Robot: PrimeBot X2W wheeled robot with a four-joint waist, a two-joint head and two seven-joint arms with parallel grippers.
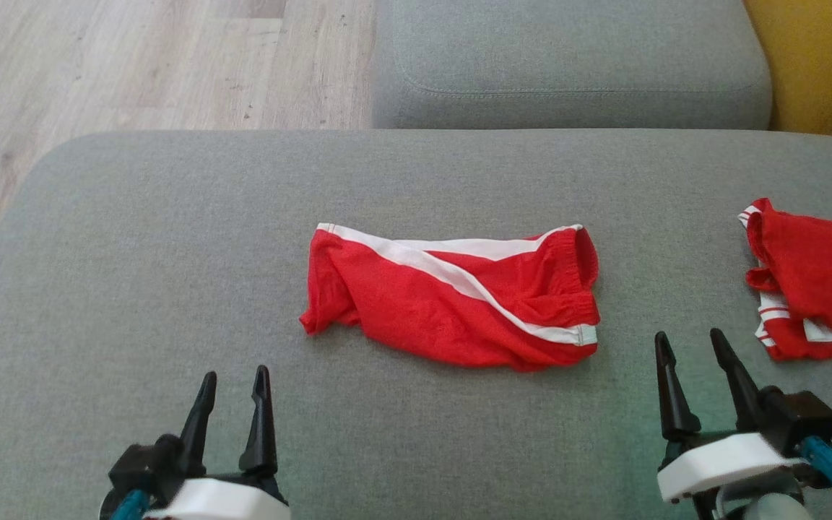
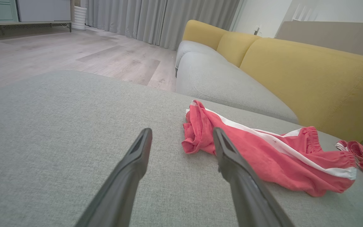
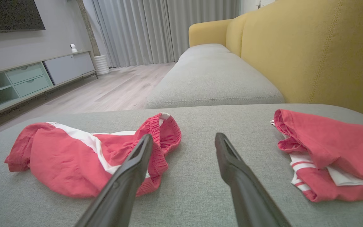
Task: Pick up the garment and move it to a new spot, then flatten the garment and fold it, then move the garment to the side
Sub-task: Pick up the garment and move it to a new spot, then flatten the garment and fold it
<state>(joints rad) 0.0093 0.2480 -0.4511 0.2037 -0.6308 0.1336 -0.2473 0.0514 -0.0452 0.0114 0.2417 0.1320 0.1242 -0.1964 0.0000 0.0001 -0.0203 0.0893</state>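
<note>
The grey seat cushion (image 1: 134, 238) lies bare along its left side and far edge. The red shorts (image 1: 452, 303) lie crumpled at its middle, open fabric all round them. A second red garment (image 1: 820, 274) sits at the right edge, a bare lane between the two. The yellow backrest (image 1: 820, 65) rises along the right edge; another grey cushion (image 1: 568, 58) lies just past the far edge.

We are looking at a home living room: a sofa (image 3: 213, 78) with grey seat cushions and yellow backrests (image 3: 310, 53) stands on a pale wood-plank floor (image 3: 112, 91). Grey full-length curtains (image 3: 156, 28) hang at the far end. A low cabinet (image 3: 27, 82) with drawers sits beneath what seems to be a wall-mounted television (image 3: 8, 14), cropped by the frame.
</note>
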